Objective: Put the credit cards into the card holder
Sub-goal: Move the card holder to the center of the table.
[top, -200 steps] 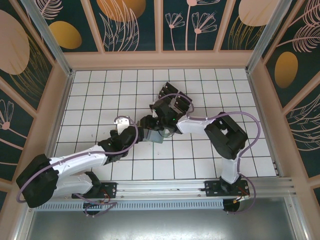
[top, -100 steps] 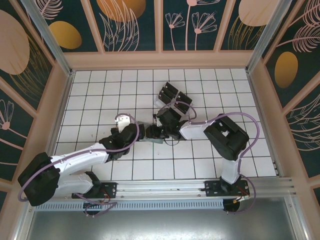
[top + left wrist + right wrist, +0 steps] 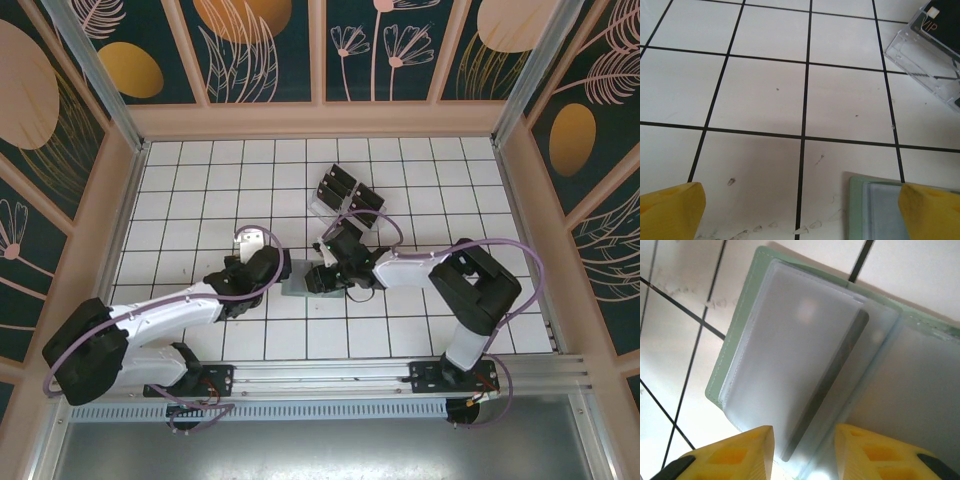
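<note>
The sage-green card holder (image 3: 298, 287) lies opened flat on the tiles, its frosted sleeves facing up (image 3: 740, 330). One dark credit card (image 3: 840, 375) shows hazily through a sleeve as a slanted strip. My right gripper (image 3: 322, 278) hovers right over that sleeve, jaws (image 3: 804, 450) partly apart, the strip's lower end between them and touching neither finger. My left gripper (image 3: 280, 272) sits at the holder's left edge, wide open (image 3: 800, 210) over bare tile, with the holder's corner (image 3: 880, 210) by its right finger. More black credit cards (image 3: 335, 185) stand in a clear rack.
The clear plastic slotted rack (image 3: 345, 195) stands two tiles behind the holder, also at the top right of the left wrist view (image 3: 930, 65). Wooden walls enclose the tiled floor (image 3: 200, 190). Both arms meet mid-floor, close together.
My right gripper has come down and forward from beside the left gripper, further over the card holder, its elbow swinging right. The left gripper has barely moved.
</note>
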